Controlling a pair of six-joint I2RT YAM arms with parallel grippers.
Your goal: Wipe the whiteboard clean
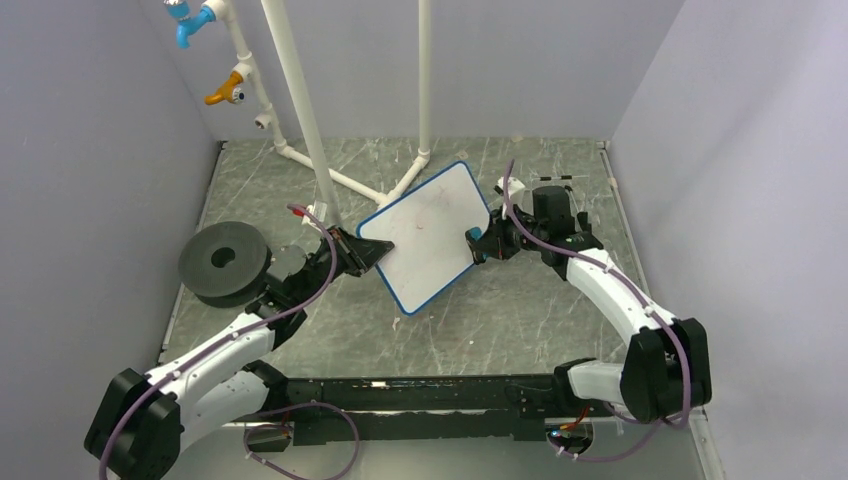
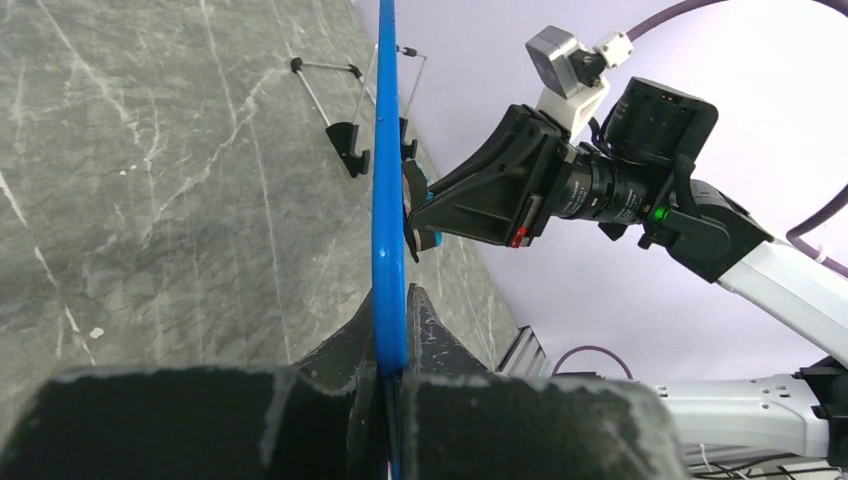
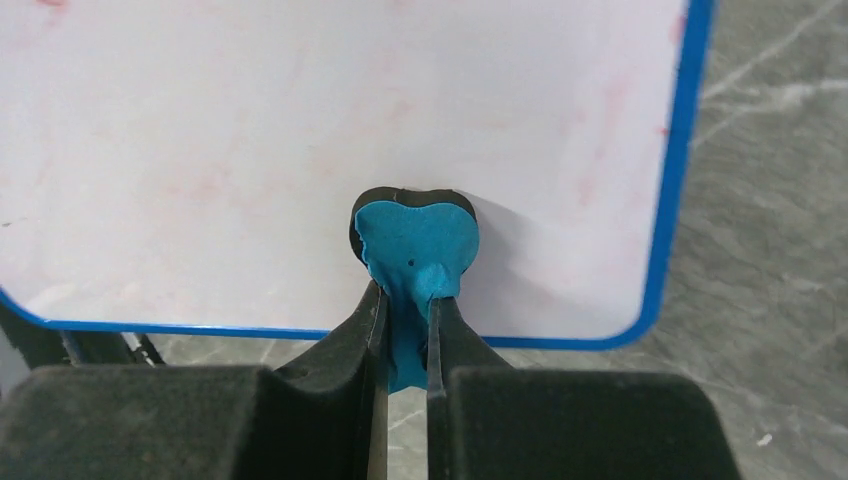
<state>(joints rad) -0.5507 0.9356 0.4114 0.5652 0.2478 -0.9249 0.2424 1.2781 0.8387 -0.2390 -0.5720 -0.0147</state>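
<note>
The whiteboard [image 1: 432, 233] is white with a thin blue rim and is held tilted above the table. It bears only faint pink smears [image 3: 300, 130]. My left gripper [image 1: 375, 250] is shut on the board's left edge; in the left wrist view the blue rim [image 2: 388, 200] runs edge-on between the fingers. My right gripper [image 1: 478, 243] is shut on a small blue eraser [image 3: 415, 250] with a black pad. The pad is pressed against the board face near its lower right corner. The eraser also shows in the left wrist view [image 2: 418, 215].
A thin black wire easel stand [image 2: 345, 130] lies on the marble table to the right of the board. A dark grey disc with a hole [image 1: 224, 261] sits at the left. White pipes [image 1: 300, 100] rise at the back. Pale lavender walls enclose the table.
</note>
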